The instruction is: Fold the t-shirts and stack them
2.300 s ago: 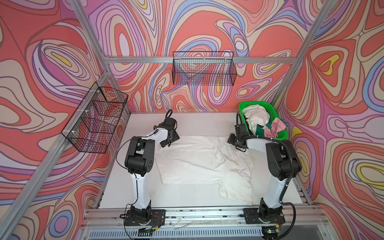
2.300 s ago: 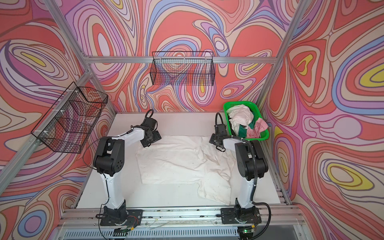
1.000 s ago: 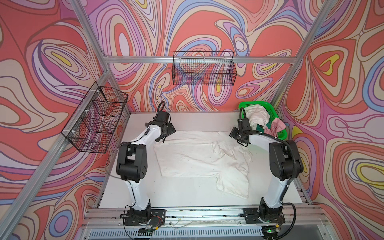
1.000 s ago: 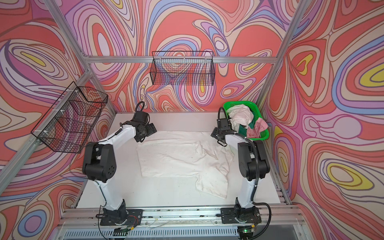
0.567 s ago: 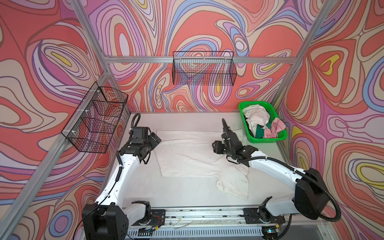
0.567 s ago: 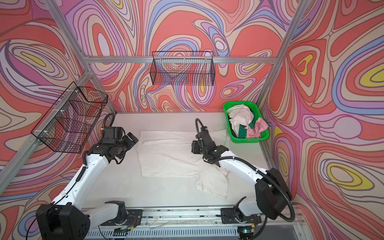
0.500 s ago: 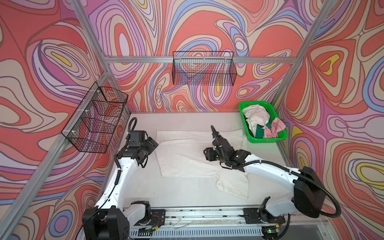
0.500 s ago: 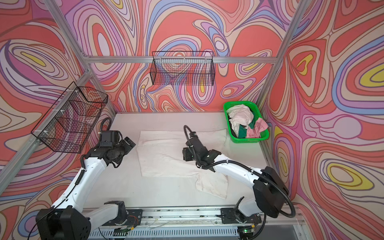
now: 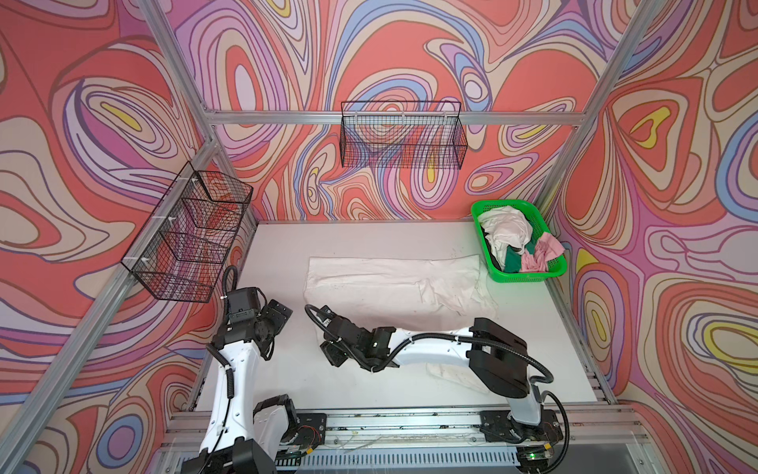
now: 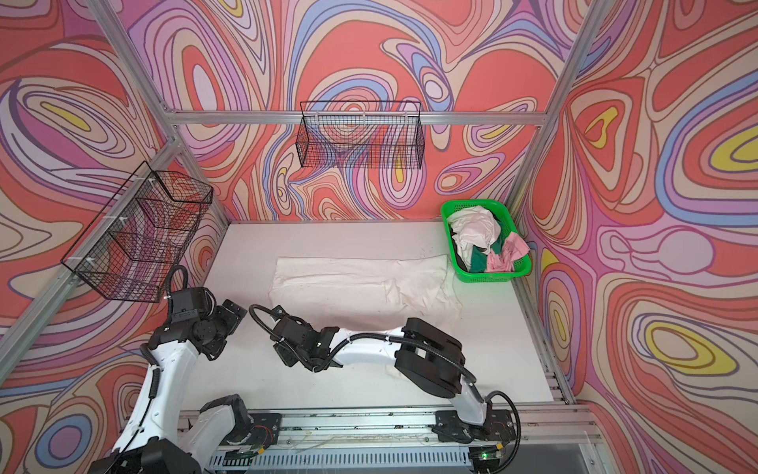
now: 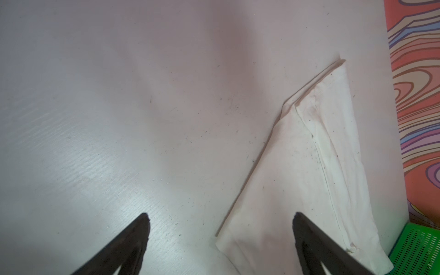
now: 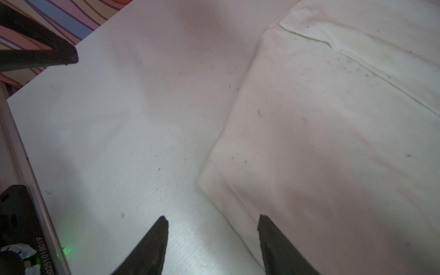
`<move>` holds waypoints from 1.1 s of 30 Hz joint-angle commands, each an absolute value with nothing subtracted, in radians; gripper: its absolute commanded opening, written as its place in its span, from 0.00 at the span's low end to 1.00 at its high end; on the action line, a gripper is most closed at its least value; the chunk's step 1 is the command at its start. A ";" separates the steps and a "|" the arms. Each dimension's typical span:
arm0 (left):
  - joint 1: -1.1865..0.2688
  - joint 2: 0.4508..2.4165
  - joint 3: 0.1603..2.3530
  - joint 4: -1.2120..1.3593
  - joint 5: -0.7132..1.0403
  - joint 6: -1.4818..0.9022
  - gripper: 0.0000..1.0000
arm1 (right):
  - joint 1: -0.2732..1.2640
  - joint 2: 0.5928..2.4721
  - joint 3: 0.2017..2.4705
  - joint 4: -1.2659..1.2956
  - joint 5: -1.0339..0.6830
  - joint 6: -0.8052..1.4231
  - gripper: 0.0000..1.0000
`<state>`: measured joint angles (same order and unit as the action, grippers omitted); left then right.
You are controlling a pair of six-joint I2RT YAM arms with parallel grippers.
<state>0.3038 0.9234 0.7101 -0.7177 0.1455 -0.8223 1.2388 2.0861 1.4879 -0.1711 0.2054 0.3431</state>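
Observation:
A large white t-shirt [image 9: 389, 287] [image 10: 352, 287] lies flat across the middle of the table, creased at its right end. More t-shirts, white [image 9: 504, 230], dark green [image 9: 512, 262] and pale pink [image 9: 541, 252], are heaped in the basket. My left gripper [image 9: 281, 314] [image 11: 220, 216] hangs open above bare table, just left of the shirt's left edge [image 11: 309, 178]. My right arm reaches across the front. Its gripper [image 9: 333, 353] [image 12: 212, 217] is open over the shirt's front left corner [image 12: 333, 142], with the cloth edge running under the gap. Neither gripper holds anything.
The bright green mesh basket [image 9: 517, 279] [image 11: 419, 250] stands at the back right, touching the shirt's right end. Black wire baskets hang on the left wall [image 9: 188, 238] and the back wall [image 9: 404, 139]. A left fingertip [image 12: 47, 54] shows in the right wrist view.
Both arms left the shirt's far edge. The left gripper drew back to the front left. The right arm swung across to the shirt's front left corner. The shirt slid a little toward the back.

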 commanded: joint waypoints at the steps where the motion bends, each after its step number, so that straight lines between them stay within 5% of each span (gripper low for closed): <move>1: 0.315 0.899 0.686 -0.748 0.131 -0.816 0.95 | 1.253 2.161 1.558 -0.195 0.245 0.310 0.63; 11: 0.319 0.903 0.689 -0.745 0.132 -0.812 0.93 | 1.255 2.287 1.650 -0.258 0.294 0.304 0.54; 24: 0.319 0.929 0.683 -0.738 0.163 -0.790 0.90 | 1.244 2.306 1.673 -0.243 0.255 0.286 0.00; 33: 0.309 0.944 0.680 -0.731 0.200 -0.763 0.87 | 1.097 2.184 1.555 -0.108 0.065 0.369 0.00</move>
<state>0.3138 0.9390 0.6926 -0.7200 0.1825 -0.7849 1.1717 2.2570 1.5974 -0.1856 0.1623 0.3187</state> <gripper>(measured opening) 0.871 0.047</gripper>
